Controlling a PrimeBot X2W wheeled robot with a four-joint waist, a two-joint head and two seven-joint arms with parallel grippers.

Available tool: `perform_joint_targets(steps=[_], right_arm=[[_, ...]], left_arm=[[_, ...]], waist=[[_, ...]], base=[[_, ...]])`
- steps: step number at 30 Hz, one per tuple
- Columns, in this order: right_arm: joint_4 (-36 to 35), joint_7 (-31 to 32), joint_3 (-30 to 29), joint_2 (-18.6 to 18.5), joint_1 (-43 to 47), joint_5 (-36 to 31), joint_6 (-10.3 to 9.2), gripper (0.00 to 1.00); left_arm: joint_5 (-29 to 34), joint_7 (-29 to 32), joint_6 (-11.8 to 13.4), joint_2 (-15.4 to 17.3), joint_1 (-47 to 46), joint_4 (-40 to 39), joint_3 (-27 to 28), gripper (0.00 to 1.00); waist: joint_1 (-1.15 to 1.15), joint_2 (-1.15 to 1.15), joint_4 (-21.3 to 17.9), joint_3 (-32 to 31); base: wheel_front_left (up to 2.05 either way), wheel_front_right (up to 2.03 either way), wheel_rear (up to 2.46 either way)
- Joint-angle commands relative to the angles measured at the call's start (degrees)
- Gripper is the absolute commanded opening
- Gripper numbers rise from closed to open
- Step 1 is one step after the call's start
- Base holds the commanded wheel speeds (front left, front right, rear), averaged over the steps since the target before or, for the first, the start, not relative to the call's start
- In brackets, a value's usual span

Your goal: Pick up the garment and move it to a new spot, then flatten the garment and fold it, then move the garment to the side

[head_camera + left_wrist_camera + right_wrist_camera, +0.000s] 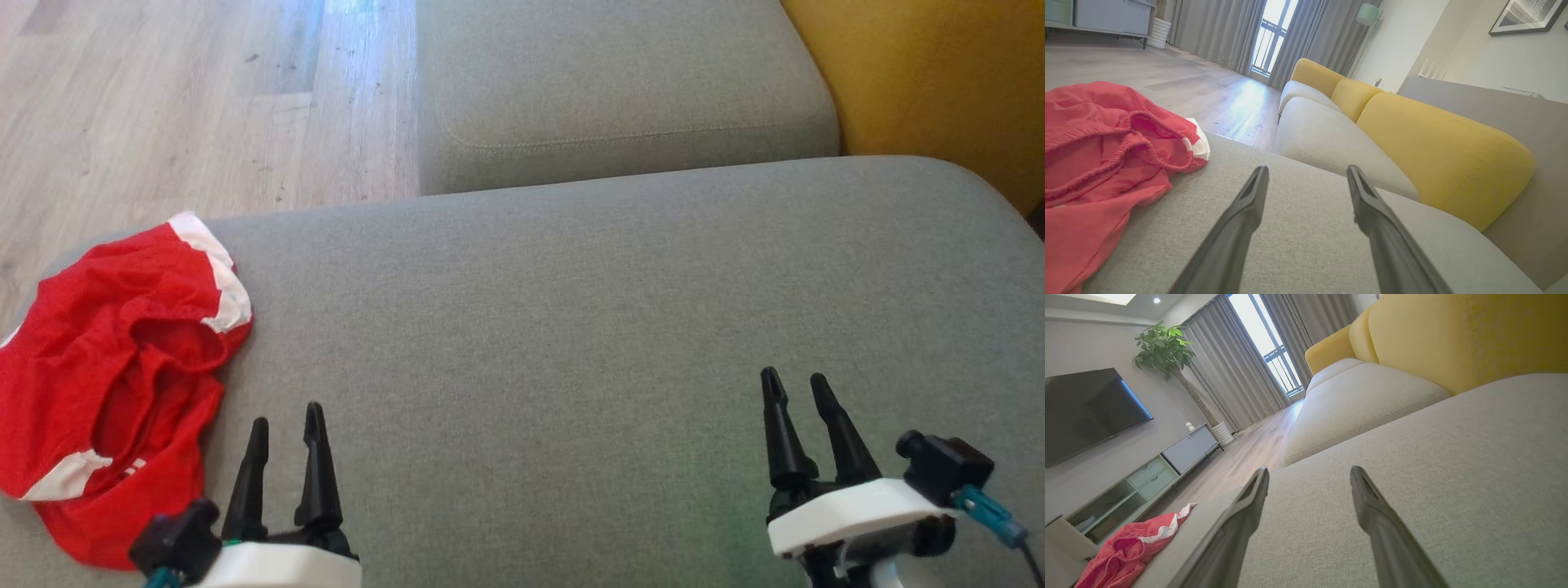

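Red shorts bunched at the left end of the grey sofa seat, both pincers empty

Head view: the red shorts [114, 367], white-trimmed, lie crumpled at the left edge of the sofa seat [571, 327]. The left pincer [286, 416] hovers just beside them without touching, its fingers parted by a modest gap and holding nothing. The right pincer [793, 377] is well apart over bare cushion, likewise released. Left wrist view: the cloth looks thin, light and limp, so it should sag and drape once lifted rather than keep any shape. The gathered elastic waistband [1143, 124] sits uppermost and is the thickest fold, probably the surest place to pinch. Right wrist view: the right fingers stand spread above the seat with nothing between them, and the shorts lie far off to that view's lower left
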Motion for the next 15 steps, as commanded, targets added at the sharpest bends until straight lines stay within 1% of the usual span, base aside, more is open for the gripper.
perform_joint_targets(steps=[1,10,15], right_arm=[[-2.5,-1.0,1.6,-0.3,-1.5,-2.3,-0.03,1.0],[-2.5,-2.5,2.3,-0.3,-1.0,-8.6,-0.03,1.0],[-2.0,-3.3,2.5,-0.3,-0.6,-10.5,-0.04,1.0]], left_arm=[[2.2,-0.8,0.4,0.4,-1.8,-2.2,0.7,1.0],[7.5,-2.3,0.7,0.4,-1.0,-2.2,0.6,1.0],[10.3,-3.2,0.9,0.4,-0.7,-2.1,0.7,1.0]], waist=[[0.0,0.0,0.0,-0.1],[0.0,0.0,-0.1,-0.5],[0.0,0.0,-0.2,-0.9]], base=[[0.0,0.0,0.0],[0.0,0.0,0.0],[0.0,0.0,0.0]])
